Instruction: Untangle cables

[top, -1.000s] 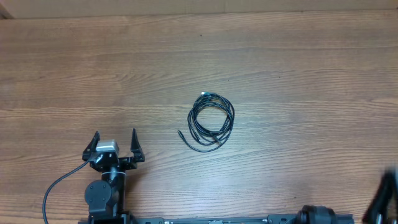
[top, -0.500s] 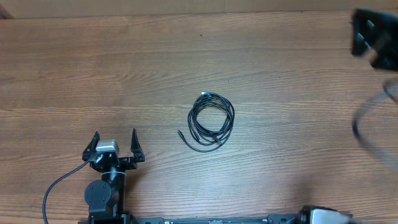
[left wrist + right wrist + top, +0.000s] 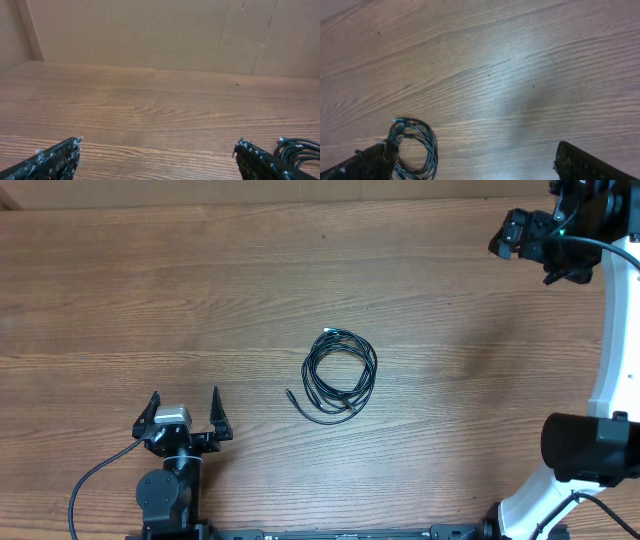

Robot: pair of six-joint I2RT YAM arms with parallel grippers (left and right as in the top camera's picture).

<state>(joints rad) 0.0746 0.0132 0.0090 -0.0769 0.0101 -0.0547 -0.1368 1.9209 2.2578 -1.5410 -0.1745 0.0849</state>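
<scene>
The cables (image 3: 340, 373) lie as one tangled black coil on the wooden table, with a loose plug end sticking out at its lower left. My left gripper (image 3: 185, 408) rests open and empty at the front left, well left of the coil. In the left wrist view (image 3: 158, 142) the coil (image 3: 300, 149) shows just beyond the right finger. My right gripper (image 3: 530, 238) hangs high over the far right corner, open and empty. In the right wrist view (image 3: 472, 150) the coil (image 3: 417, 147) lies far below, next to the left finger.
The wooden table (image 3: 450, 330) fills the view. A cardboard wall (image 3: 150, 30) stands along its far edge. The right arm's white links (image 3: 610, 360) run up the right side. A thin black wire (image 3: 90, 480) loops from the left gripper.
My right arm has swung up from the bottom right corner to the top right and now stands sharp there. The left gripper and the coil have not moved.
</scene>
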